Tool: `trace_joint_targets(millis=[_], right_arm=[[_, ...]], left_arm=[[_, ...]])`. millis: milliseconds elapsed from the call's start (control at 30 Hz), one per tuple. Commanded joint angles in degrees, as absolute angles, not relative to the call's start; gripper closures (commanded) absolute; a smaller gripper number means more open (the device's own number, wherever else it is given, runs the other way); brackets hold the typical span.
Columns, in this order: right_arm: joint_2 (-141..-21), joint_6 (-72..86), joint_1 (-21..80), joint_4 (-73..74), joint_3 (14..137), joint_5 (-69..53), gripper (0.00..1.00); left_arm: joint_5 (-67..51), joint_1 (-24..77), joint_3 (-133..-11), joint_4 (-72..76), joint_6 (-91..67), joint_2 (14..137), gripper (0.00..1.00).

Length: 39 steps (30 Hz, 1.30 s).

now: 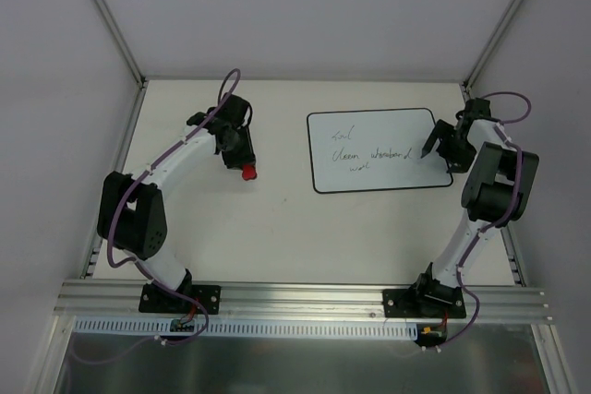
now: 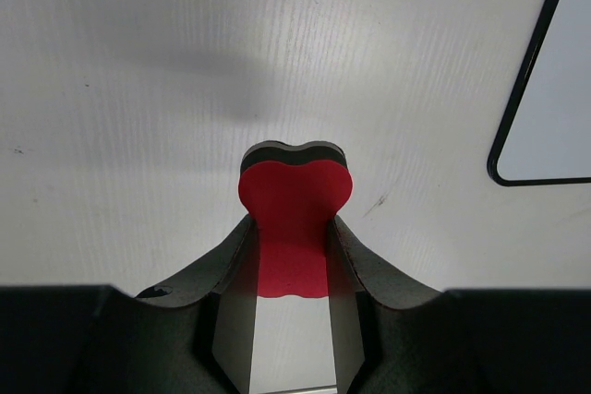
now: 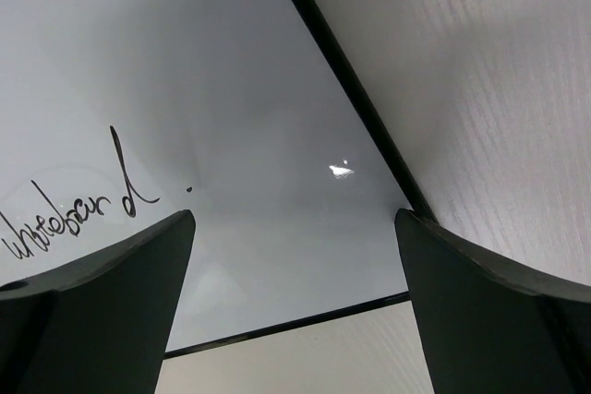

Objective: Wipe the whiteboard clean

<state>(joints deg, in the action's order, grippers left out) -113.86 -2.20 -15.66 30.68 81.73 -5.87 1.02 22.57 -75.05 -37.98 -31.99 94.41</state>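
The whiteboard [image 1: 377, 149] lies flat at the right centre of the table, white with a black border and dark handwriting [image 1: 367, 155] across it. A red bone-shaped eraser [image 1: 248, 173] sits between the fingers of my left gripper [image 1: 245, 163], left of the board and apart from it. In the left wrist view the eraser [image 2: 295, 219] is pinched at its waist, my left gripper [image 2: 294, 251] is shut on it, and the board's corner [image 2: 554, 126] shows at the right. My right gripper [image 1: 438, 151] hovers open over the board's right edge; in its wrist view the right gripper [image 3: 295, 228] spans the whiteboard [image 3: 231, 89] near its corner.
The pale table [image 1: 277, 228] is bounded by aluminium rails at the left [image 1: 115, 186] and front [image 1: 305, 297]. Grey enclosure walls [image 1: 305, 16] rise behind and on both sides. Both arm bases [image 1: 180, 297] [image 1: 425, 302] stand at the near edge.
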Motion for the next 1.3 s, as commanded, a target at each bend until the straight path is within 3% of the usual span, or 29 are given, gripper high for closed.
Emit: trace_joint_targets(millis=[0,367,867,967,1100,1267], right_arm=[[-112.59,-1.93,-15.64,34.01,79.10,-7.30,0.04],[-117.77,-11.51,-16.00,33.66,92.37,-6.06,0.02],[-123.22,-13.36,-15.82,35.68,95.45,-11.60,0.04],[-123.49,-13.18,-15.65,37.61,96.15,-11.87,0.08],[-123.49,-13.53,-14.16,40.60,95.80,-10.30,0.26],[-120.95,-12.93,-11.52,42.01,92.73,-10.72,0.29]], left_arm=[[0.53,23.20,-75.06,-38.85,-30.32,90.88,0.81],[1.32,23.29,-74.79,-38.76,-29.53,88.77,0.81],[1.32,23.29,-76.64,-38.76,-28.30,90.09,0.82],[0.88,23.29,-76.99,-38.85,-28.04,90.53,0.82],[0.79,23.38,-77.34,-38.76,-27.51,90.53,0.82],[0.79,23.38,-77.78,-38.85,-26.54,90.53,0.82]])
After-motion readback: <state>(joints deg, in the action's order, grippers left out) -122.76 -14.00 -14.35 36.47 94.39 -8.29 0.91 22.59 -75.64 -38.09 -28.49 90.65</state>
